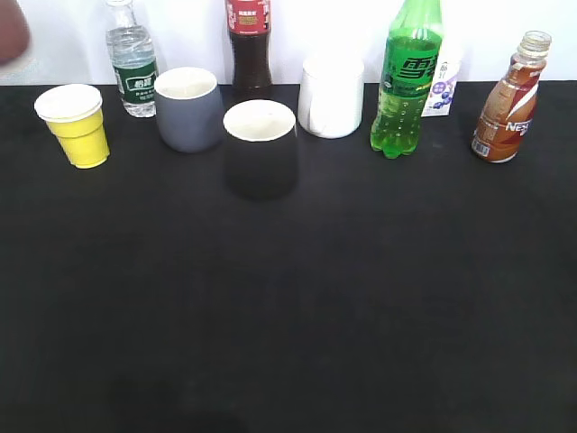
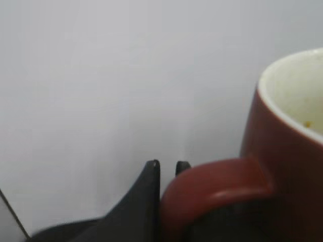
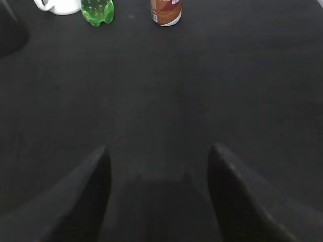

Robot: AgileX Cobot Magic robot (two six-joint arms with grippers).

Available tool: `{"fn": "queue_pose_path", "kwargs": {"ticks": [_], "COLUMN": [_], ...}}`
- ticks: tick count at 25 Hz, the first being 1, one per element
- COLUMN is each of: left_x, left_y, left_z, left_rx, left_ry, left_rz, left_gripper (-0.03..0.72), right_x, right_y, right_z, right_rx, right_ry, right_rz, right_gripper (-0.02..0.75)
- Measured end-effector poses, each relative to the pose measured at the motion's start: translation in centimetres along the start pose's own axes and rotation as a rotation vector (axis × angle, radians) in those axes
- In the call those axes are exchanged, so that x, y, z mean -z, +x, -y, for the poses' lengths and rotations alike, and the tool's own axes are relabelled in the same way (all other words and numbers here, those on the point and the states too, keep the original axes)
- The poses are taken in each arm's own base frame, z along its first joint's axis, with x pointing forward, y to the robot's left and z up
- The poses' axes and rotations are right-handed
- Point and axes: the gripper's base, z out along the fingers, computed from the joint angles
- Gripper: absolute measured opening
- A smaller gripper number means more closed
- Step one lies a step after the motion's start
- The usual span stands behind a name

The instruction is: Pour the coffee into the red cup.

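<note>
Between my left claw's (image 2: 168, 169) closed fingers sits the red cup's (image 2: 282, 166) handle. Far ahead of my open, empty right claw (image 3: 159, 166) stands the coffee (image 3: 165, 11); I should grab it gently

Ext view: even, bright light, white wall blown out up top, black table (image 1: 288, 316) swallows shadows. Left wrist view soft, red cup (image 2: 287, 166) blurred at right. Right wrist view dim, lower gripper fingers (image 3: 81, 201) out of focus.

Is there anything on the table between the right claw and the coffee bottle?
No. In the right wrist view, only bare black table lies between the right gripper and the coffee bottle.
</note>
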Motion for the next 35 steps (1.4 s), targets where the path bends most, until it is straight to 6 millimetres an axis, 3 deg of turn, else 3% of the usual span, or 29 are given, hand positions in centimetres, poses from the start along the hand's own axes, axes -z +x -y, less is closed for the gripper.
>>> {"fn": "queue_pose_path", "kwargs": {"ticks": [3,6,9,13,17,21,23,31,35], "left_x": [5.0,9.5,12.7,14.7,16.8,17.2,17.2,17.3,17.3], "left_y": [-3.4,-4.8,-4.5,-2.5,-0.7,-0.3,-0.3,-0.2,-0.2], "left_z": [1.3,4.8,9.6,14.7,18.4,18.8,18.8,18.8,18.8], "left_rx": [-0.022,-0.035,-0.021,-0.012,-0.033,-0.034,-0.034,-0.033,-0.032], "left_ry": [-0.007,0.06,0.211,0.411,0.586,0.607,0.607,0.607,0.607], "left_rz": [0.058,0.099,0.11,0.038,-0.011,-0.026,-0.025,-0.027,-0.027], "left_gripper": [0.062,0.061,0.06,0.06,0.06,0.06,0.06,0.06,0.06], "right_x": [0.0,0.0,0.0,0.1,-1.6,-5.8,-8.7,-20.7,-26.8], "right_y": [0.0,0.0,0.0,-0.2,-4.2,-8.3,-8.8,-7.2,-4.8], "right_z": [0.0,0.0,0.0,-0.1,-0.2,0.5,1.1,3.1,2.7], "right_rx": [0.0,0.0,0.0,-0.003,0.03,0.004,-0.008,0.019,0.054], "right_ry": [0.0,0.0,-0.001,-0.007,-0.025,0.018,0.047,0.14,0.026], "right_rz": [0.0,0.0,0.0,0.014,0.175,0.309,0.339,0.284,0.338], "right_gripper": [0.48,0.48,0.48,0.48,0.48,0.48,0.48,0.48,0.48]}}
